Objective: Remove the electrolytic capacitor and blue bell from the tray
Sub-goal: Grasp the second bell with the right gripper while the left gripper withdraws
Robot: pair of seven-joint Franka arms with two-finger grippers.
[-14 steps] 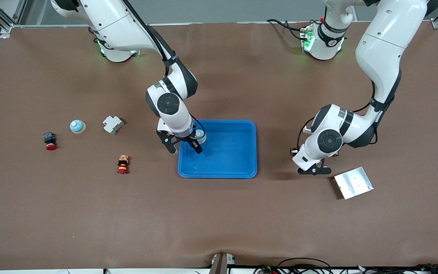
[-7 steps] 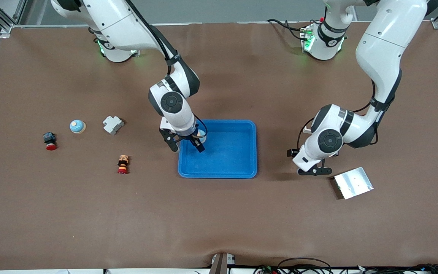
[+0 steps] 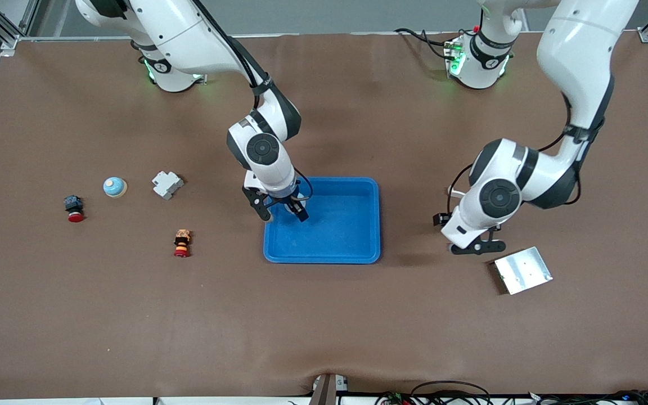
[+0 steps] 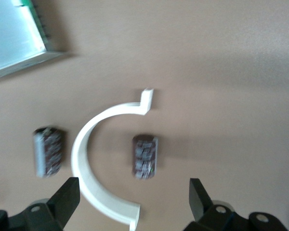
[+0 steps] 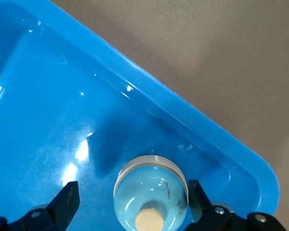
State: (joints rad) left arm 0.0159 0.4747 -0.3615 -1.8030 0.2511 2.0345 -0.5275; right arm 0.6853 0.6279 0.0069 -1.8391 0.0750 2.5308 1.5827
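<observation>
A light-blue bell (image 5: 151, 195) with a cream button sits in a corner of the blue tray (image 3: 324, 259), toward the right arm's end. My right gripper (image 5: 132, 192) hangs open right above it, a finger on either side, neither gripping; in the front view the right gripper (image 3: 283, 212) hides this bell. A second bell (image 3: 115, 187) rests on the table toward the right arm's end. My left gripper (image 4: 133, 187) is open and empty over the table, above a dark capacitor (image 4: 145, 156). Another capacitor (image 4: 48, 151) lies beside a white curved clip (image 4: 101, 159). In the front view the left gripper (image 3: 478, 247) covers them.
A metal plate (image 3: 522, 270) lies next to the left gripper, nearer the front camera. Toward the right arm's end lie a grey-white block (image 3: 166, 184), a red-capped button (image 3: 75, 209) and a stacked orange-red button (image 3: 181, 243).
The left gripper has opened and its arm has lifted a little toward its own end. The right gripper is still open above the bell, which stays in the tray.
</observation>
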